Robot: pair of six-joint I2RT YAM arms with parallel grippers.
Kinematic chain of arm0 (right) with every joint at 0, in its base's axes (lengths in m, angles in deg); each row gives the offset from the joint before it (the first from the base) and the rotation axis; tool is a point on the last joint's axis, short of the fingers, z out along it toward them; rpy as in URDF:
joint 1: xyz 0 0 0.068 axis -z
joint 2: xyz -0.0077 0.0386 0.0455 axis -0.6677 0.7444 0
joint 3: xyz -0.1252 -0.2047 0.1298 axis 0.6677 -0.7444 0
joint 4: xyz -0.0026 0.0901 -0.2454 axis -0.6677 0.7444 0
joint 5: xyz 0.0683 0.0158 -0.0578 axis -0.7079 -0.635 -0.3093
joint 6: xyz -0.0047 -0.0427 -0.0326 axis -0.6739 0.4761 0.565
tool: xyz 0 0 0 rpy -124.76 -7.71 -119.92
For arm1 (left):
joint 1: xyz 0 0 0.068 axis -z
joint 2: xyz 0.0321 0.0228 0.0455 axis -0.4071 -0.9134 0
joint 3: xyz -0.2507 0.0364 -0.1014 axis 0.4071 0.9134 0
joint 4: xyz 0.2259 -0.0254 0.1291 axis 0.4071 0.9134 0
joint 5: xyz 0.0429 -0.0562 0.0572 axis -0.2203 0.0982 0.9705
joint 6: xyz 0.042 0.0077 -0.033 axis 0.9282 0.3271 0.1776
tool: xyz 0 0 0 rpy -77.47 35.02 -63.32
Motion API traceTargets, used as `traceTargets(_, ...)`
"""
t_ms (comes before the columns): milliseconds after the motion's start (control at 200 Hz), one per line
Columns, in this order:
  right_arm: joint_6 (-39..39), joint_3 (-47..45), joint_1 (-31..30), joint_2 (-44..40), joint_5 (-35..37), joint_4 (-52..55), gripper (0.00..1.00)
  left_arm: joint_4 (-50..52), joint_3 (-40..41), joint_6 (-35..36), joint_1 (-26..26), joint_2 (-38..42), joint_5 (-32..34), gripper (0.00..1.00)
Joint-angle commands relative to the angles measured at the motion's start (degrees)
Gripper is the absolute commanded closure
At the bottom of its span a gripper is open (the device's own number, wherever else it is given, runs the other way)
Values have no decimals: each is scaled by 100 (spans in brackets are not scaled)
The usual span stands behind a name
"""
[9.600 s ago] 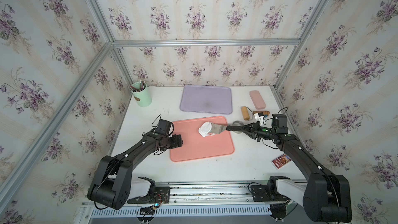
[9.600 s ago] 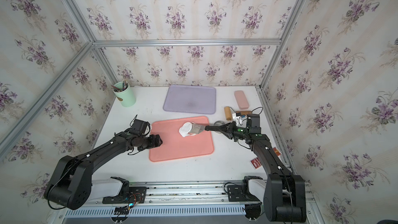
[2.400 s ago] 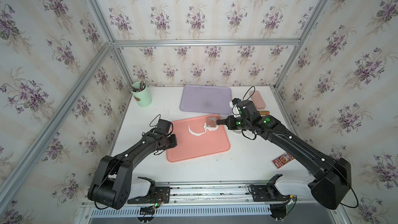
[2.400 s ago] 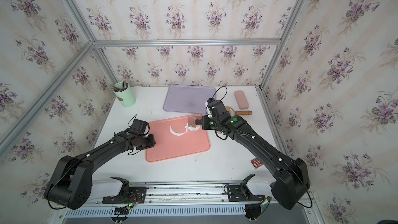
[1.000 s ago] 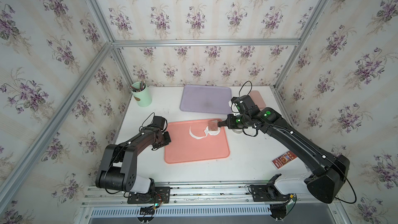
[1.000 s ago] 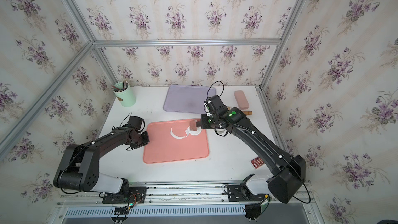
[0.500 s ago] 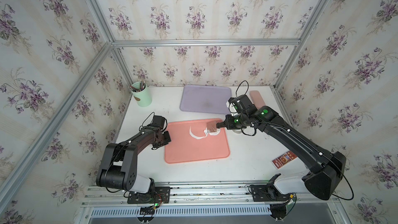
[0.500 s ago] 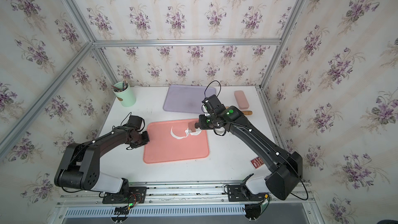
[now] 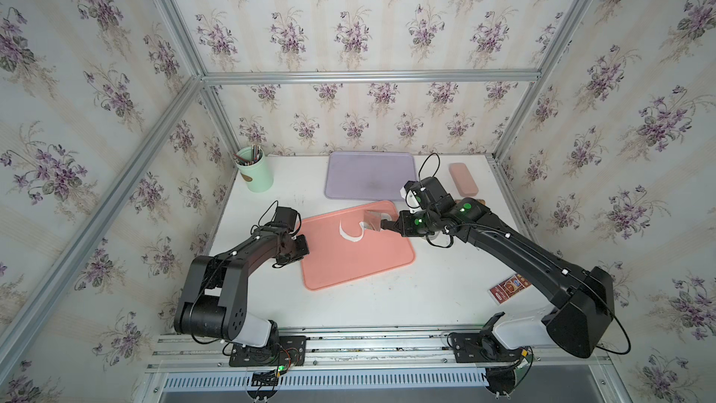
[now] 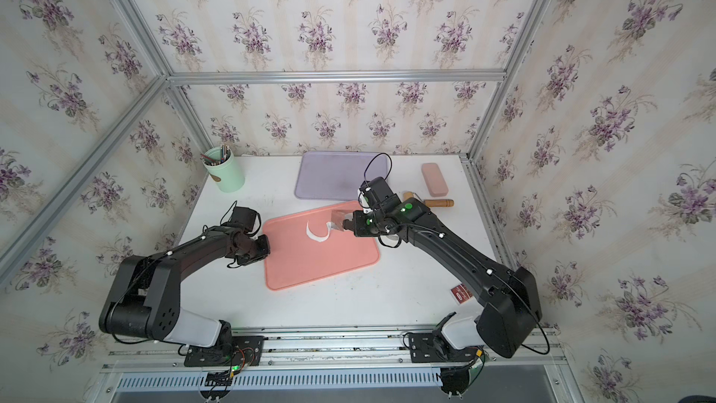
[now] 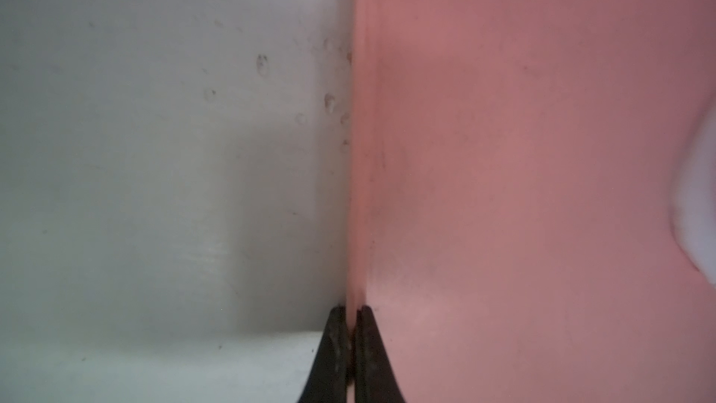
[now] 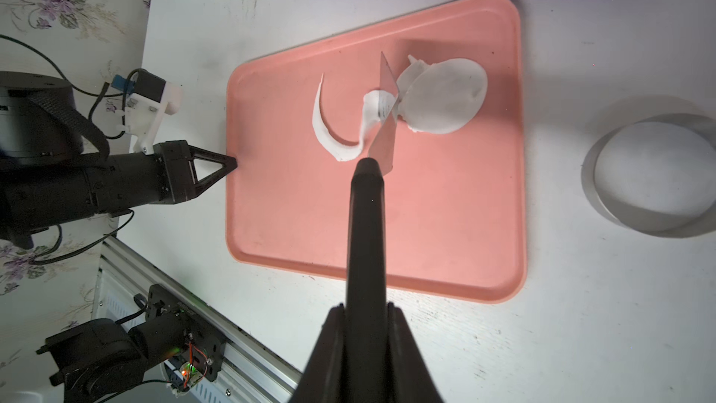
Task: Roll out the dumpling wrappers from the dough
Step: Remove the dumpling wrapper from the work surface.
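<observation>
A flat, round white dumpling wrapper (image 12: 441,98) lies at the far right of the pink tray (image 9: 348,261). A crescent scrap of dough (image 12: 329,133) lies beside it, nearer the tray's middle, and shows in both top views (image 9: 350,235) (image 10: 317,237). My right gripper (image 12: 366,308) is shut on the black handle of a scraper (image 12: 366,226). Its metal blade (image 12: 385,122) stands on edge between scrap and wrapper, touching both. My left gripper (image 11: 351,327) is shut on the tray's left rim (image 11: 358,188), also seen in a top view (image 9: 304,246).
A metal ring cutter (image 12: 635,222) stands on the table right of the pink tray. A purple tray (image 9: 368,180), green cup (image 9: 253,174), pink case (image 9: 463,184) and wooden-handled roller (image 10: 438,202) are at the back. A red card (image 9: 509,288) lies front right.
My left jaws have closed onto the tray's rim over the last second. The right arm and scraper have moved a little left; earlier the tray slid slightly left and the right arm reached in over it.
</observation>
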Motion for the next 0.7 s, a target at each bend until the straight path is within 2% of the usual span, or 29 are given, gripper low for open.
traceTargets(0, -201, -117, -12, -35, -768, -380, 100, 124, 25, -34, 9, -104, -68, 100)
traceTargets(110, -566, -514, -24, -194, -1378, -1059, 100, 102, 43, -45, 9, -75, -76, 100)
traceTargets(155, -683, -524, -22, -253, -1397, -1180, 100, 123, 43, -54, 9, -72, -76, 100)
traceTargets(475, -93, 460, 91, -399, 1210, 310, 100, 109, 69, -56, 9, -14, -81, 100)
traceTargets(699, 167, 455, 64, -56, 1032, 34, 100, 115, 78, -80, 9, -3, -85, 100)
